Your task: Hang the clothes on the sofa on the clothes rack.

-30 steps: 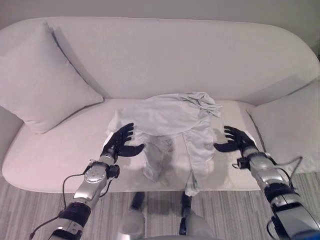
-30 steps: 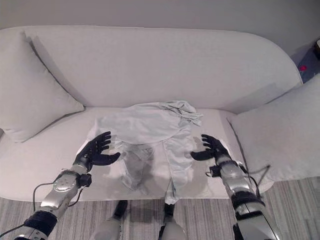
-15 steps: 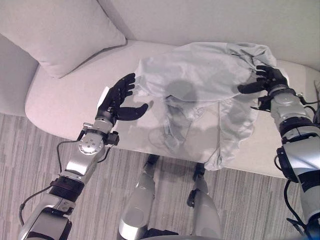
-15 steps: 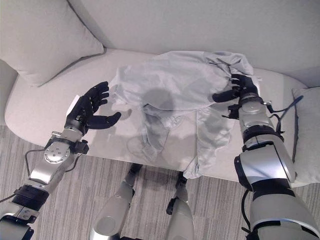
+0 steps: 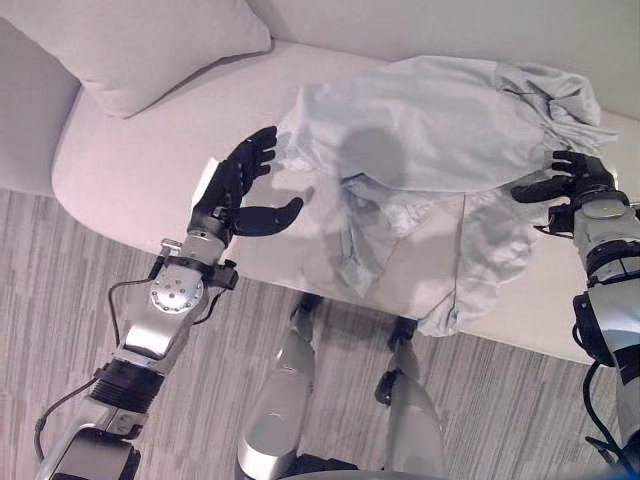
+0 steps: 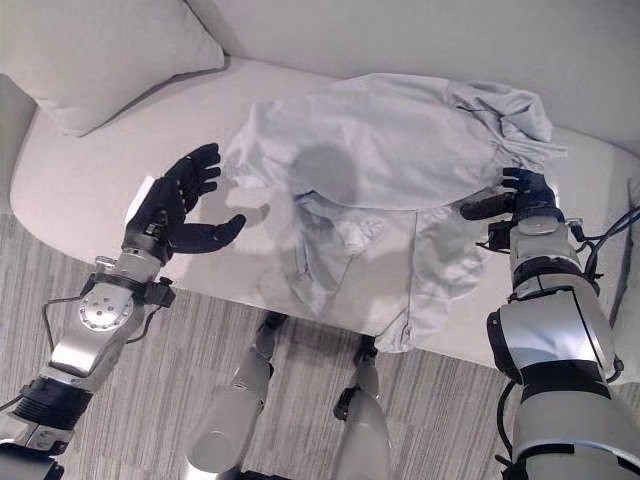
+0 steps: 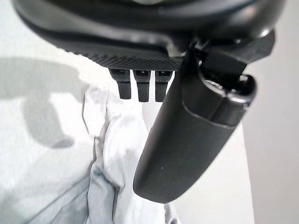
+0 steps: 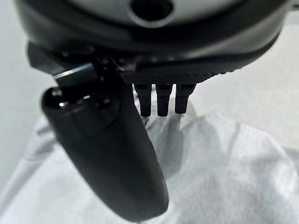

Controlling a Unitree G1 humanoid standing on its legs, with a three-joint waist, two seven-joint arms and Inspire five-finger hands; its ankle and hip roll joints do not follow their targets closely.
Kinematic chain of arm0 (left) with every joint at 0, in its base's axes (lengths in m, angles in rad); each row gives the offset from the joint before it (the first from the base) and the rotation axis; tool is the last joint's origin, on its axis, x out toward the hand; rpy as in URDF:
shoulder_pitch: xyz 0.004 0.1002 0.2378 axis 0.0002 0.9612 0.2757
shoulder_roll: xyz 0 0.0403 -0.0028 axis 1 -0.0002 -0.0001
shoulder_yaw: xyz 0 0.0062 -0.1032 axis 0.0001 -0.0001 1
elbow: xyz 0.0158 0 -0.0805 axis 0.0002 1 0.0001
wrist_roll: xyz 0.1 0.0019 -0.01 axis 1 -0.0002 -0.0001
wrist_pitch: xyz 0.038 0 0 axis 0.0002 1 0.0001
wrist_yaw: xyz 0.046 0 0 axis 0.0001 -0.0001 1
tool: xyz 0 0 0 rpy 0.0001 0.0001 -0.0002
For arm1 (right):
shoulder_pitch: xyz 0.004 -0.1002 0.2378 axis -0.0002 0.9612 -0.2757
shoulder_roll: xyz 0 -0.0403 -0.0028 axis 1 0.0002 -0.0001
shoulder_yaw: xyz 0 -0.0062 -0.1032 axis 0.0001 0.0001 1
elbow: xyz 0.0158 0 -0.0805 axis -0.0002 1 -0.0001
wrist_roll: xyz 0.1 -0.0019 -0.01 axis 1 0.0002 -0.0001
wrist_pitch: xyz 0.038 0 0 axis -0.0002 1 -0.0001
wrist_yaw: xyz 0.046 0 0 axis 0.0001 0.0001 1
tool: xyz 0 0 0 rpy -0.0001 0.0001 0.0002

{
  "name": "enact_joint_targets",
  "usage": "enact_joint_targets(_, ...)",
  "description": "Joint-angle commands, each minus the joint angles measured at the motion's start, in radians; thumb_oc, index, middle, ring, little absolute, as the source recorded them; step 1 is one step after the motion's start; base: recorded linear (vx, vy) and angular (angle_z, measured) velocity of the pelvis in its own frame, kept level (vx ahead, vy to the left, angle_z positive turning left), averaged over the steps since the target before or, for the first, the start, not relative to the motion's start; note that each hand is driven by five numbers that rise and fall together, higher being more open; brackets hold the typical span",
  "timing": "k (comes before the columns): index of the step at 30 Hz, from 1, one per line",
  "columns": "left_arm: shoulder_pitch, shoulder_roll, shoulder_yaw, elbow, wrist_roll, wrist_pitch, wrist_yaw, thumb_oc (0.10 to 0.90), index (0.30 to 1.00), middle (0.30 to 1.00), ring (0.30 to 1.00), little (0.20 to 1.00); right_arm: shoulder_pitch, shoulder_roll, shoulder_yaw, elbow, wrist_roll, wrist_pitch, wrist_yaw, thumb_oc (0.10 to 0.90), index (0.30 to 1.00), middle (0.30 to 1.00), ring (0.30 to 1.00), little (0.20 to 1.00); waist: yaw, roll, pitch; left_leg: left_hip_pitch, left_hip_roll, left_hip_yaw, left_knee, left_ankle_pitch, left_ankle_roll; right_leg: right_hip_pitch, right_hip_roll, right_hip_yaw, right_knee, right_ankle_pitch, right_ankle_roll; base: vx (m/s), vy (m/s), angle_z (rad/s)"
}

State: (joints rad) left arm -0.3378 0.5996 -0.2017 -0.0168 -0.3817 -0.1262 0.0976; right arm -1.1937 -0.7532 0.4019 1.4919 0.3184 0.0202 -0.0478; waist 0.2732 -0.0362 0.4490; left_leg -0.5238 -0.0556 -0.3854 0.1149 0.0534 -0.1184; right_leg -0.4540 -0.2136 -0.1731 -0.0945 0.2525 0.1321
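Clothes [image 5: 430, 140] lay spread on sofa [image 5: 130, 170], hem drooping over front edge. Left hand [image 5: 235, 190] and right hand [image 5: 570, 180] released, flanking it, grasping nothing. Risk: one-sided grab, garment sliding to floor [image 5: 60, 300].

Silver-grey jointed arms with black bands, dark left hand [image 5: 228, 200], dark right hand [image 5: 577, 182], round silver wrist housings

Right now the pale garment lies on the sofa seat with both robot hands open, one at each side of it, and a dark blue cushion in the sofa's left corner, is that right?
Nearly: the cushion is off-white like the sofa, not dark blue, as the left eye view shows. The rest holds: the pale garment lies on the seat, left robot hand and right robot hand open at its sides.
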Motion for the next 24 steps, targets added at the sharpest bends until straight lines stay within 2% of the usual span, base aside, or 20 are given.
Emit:
enact_joint_targets(1, -0.012, 0.03, 0.077, -0.207, 0.043, -0.101, 0.017, 0.8, 0.9, 0.9, 0.9, 0.9, -0.106, -0.155, 0.11, 0.002, -0.059, -0.019, -0.035, 0.8, 0.9, 0.9, 0.9, 0.9, 0.029, 0.047, -0.004, 0.116, -0.03, -0.009, -0.202, 0.055, 0.077, 0.068, -0.025, 0.029, 0.007, -0.011, 0.067, 0.02, 0.016, 0.12)
enact_joint_targets(5, -0.024, 0.032, 0.077, -0.233, 0.05, -0.099, 0.023, 0.8, 0.9, 0.9, 0.9, 0.9, -0.12, -0.17, 0.126, 0.039, -0.092, -0.003, -0.038, 0.8, 0.9, 0.9, 0.9, 0.9, 0.044, 0.051, 0.005, 0.096, -0.033, -0.024, -0.202, 0.054, 0.074, 0.058, -0.023, 0.016, 0.007, -0.02, 0.07, 0.01, 0.001, 0.11)
enact_joint_targets(6, -0.034, 0.036, 0.08, -0.257, 0.058, -0.1, 0.023, 0.8, 0.9, 0.9, 0.9, 0.9, -0.116, -0.183, 0.141, 0.056, -0.123, 0.005, -0.029, 0.582, 0.573, 0.573, 0.573, 0.573, 0.056, 0.055, 0.013, 0.078, -0.04, -0.035, -0.202, 0.06, 0.072, 0.048, -0.025, 0.004, 0.007, -0.018, 0.074, 0.0, 0.012, 0.23)
enact_joint_targets(7, -0.037, 0.038, 0.082, -0.265, 0.058, -0.1, 0.021, 0.8, 0.9, 0.9, 0.9, 0.9, -0.114, -0.186, 0.143, 0.057, -0.128, 0.006, -0.026, 0.4, 0.3, 0.3, 0.3, 0.3, 0.057, 0.054, 0.016, 0.071, -0.044, -0.039, -0.202, 0.067, 0.072, 0.043, -0.028, 0.003, 0.007, -0.015, 0.075, 0.0, 0.003, 0.2)
enact_joint_targets(12, -0.043, 0.046, 0.098, -0.29, 0.051, -0.106, 0.02, 0.8, 0.9, 0.9, 0.9, 0.9, -0.07, -0.191, 0.13, 0.068, -0.128, 0.01, -0.017, 0.4, 0.3, 0.3, 0.3, 0.3, 0.069, 0.061, 0.024, 0.068, -0.049, -0.051, -0.202, 0.062, 0.073, 0.047, -0.029, -0.004, 0.007, -0.025, 0.076, 0.01, 0.0, 0.07)
enact_joint_targets(15, -0.035, 0.061, 0.123, -0.291, 0.058, -0.111, 0.024, 0.8, 0.9, 0.9, 0.9, 0.9, -0.046, -0.188, 0.116, 0.047, -0.114, 0.002, -0.02, 0.4, 0.3, 0.3, 0.3, 0.3, 0.064, 0.056, 0.025, 0.067, -0.05, -0.045, -0.202, 0.066, 0.073, 0.043, -0.031, 0.0, 0.007, -0.019, 0.076, 0.0, 0.017, 0.06)
enact_joint_targets(18, -0.008, 0.099, 0.176, -0.284, 0.072, -0.117, 0.042, 0.8, 0.9, 0.9, 0.9, 0.9, 0.018, -0.17, 0.081, -0.052, -0.077, -0.02, -0.044, 0.4, 0.3, 0.3, 0.3, 0.3, 0.046, 0.04, 0.023, 0.076, -0.043, -0.03, -0.202, 0.059, 0.075, 0.044, -0.026, 0.013, 0.007, -0.019, 0.072, 0.0, -0.001, -0.02)
enact_joint_targets(19, 0.004, 0.139, 0.229, -0.27, 0.094, -0.119, 0.068, 0.8, 0.9, 0.9, 0.9, 0.9, 0.105, -0.139, 0.036, -0.186, -0.047, -0.044, -0.074, 0.4, 0.3, 0.3, 0.3, 0.3, 0.014, 0.028, 0.023, 0.094, -0.03, -0.013, -0.202, 0.051, 0.074, 0.048, -0.017, 0.028, 0.007, -0.019, 0.069, 0.0, -0.01, -0.1)
enact_joint_targets(20, 0.006, 0.143, 0.228, -0.27, 0.094, -0.119, 0.068, 0.8, 0.9, 0.9, 0.9, 0.9, 0.115, -0.137, 0.029, -0.195, -0.048, -0.041, -0.077, 0.4, 0.3, 0.3, 0.3, 0.3, 0.015, 0.025, 0.023, 0.096, -0.03, -0.012, -0.202, 0.05, 0.074, 0.05, -0.017, 0.029, 0.007, -0.02, 0.069, -0.01, -0.022, -0.28)
enact_joint_targets(21, 0.021, 0.189, 0.291, -0.249, 0.138, -0.117, 0.099, 0.8, 0.9, 0.9, 0.9, 0.9, 0.302, -0.12, -0.084, -0.467, -0.066, -0.055, -0.124, 0.4, 0.3, 0.3, 0.3, 0.3, -0.028, 0.012, 0.021, 0.123, -0.016, 0.012, -0.202, 0.037, 0.075, 0.057, -0.008, 0.048, 0.007, -0.021, 0.066, -0.01, -0.04, -0.3)
enact_joint_targets(22, 0.002, 0.208, 0.3, -0.224, 0.164, -0.115, 0.114, 0.8, 0.9, 0.9, 0.9, 0.9, 0.442, -0.104, -0.175, -0.626, -0.092, -0.068, -0.148, 0.4, 0.3, 0.3, 0.3, 0.3, -0.054, 0.009, 0.018, 0.14, -0.011, 0.023, -0.202, 0.031, 0.077, 0.065, -0.006, 0.057, 0.007, -0.019, 0.063, -0.01, -0.054, -0.26)
enact_joint_targets(23, -0.008, 0.219, 0.3, -0.209, 0.18, -0.112, 0.119, 0.8, 0.9, 0.9, 0.9, 0.9, 0.52, -0.089, -0.219, -0.698, -0.113, -0.068, -0.149, 0.4, 0.3, 0.3, 0.3, 0.3, -0.07, 0.008, 0.014, 0.147, -0.011, 0.027, -0.202, 0.029, 0.079, 0.067, -0.005, 0.062, 0.007, -0.02, 0.063, 0.02, -0.099, -0.2)
enact_joint_targets(24, -0.05, 0.253, 0.288, -0.171, 0.229, -0.096, 0.125, 0.8, 0.9, 0.9, 0.9, 0.9, 0.678, -0.05, -0.315, -0.843, -0.135, -0.078, -0.143, 0.4, 0.3, 0.3, 0.3, 0.3, -0.105, 0.009, 0.01, 0.175, -0.003, 0.038, -0.202, 0.013, 0.081, 0.083, 0.004, 0.071, 0.007, -0.028, 0.059, 0.02, -0.101, -0.27)
